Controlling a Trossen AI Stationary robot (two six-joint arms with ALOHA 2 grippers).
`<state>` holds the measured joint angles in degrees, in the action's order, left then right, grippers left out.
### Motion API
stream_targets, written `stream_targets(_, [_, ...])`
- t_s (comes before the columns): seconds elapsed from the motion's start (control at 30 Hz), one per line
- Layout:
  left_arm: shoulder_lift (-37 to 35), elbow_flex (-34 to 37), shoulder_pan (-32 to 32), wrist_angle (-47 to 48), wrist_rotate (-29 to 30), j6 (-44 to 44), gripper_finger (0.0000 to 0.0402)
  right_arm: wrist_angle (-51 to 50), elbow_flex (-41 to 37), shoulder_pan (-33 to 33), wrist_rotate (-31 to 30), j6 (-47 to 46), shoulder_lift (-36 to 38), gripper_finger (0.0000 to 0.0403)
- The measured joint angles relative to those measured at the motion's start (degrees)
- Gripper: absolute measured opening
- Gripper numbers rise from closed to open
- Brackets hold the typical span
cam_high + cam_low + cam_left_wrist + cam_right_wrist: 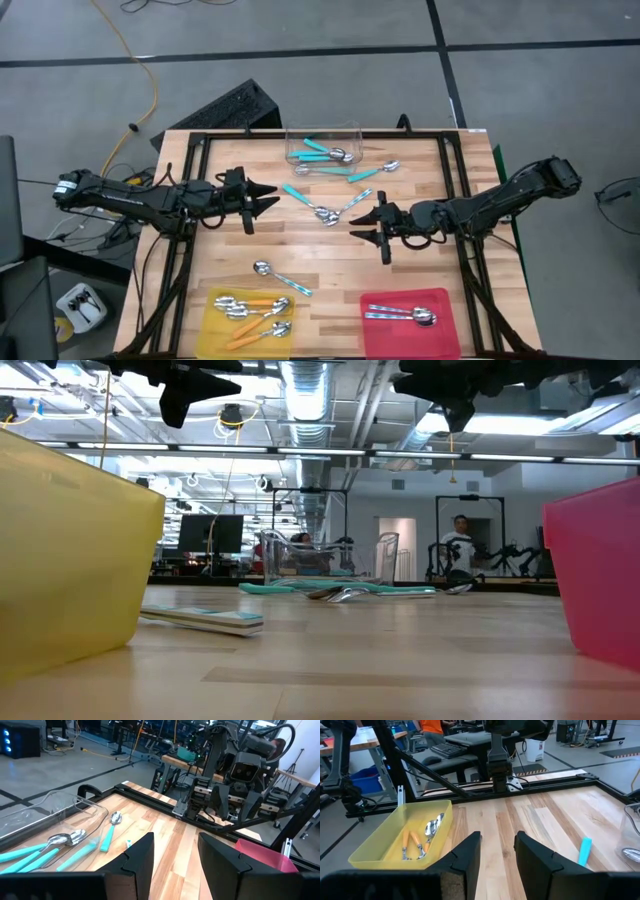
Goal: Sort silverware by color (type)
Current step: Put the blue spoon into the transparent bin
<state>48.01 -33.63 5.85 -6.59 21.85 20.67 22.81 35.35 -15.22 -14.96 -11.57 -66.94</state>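
Both grippers hover open above the table's middle, facing each other, with nothing between their fingers: my left gripper (pixel 268 198) (pixel 175 860) and my right gripper (pixel 358 222) (pixel 497 855). A teal-handled spoon and one with a blue-and-white patterned handle lie with their bowls together on the wood between them. Another teal spoon (pixel 374 172) lies farther back, and another patterned spoon lies near the yellow tray. More teal spoons (pixel 325 153) lie in the clear tub (pixel 352 130). Orange-handled spoons (pixel 252 308) lie in the yellow tray (pixel 213 335), and silver spoons (pixel 402 315) in the red tray (pixel 440 340).
A black frame (pixel 320 136) runs round the table's back and sides. The clear tub stands at the far middle, and the two trays sit at the near edge. Bare wood (pixel 420 180) shows at the far right and the near middle.
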Motion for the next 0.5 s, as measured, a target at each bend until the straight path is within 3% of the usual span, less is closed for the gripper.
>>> stream_targets(0.5, [0.0,0.0,0.0,0.2,0.0,0.0,0.0136,0.3,-0.1,1.1,-0.2,-0.6,-5.2,0.0143])
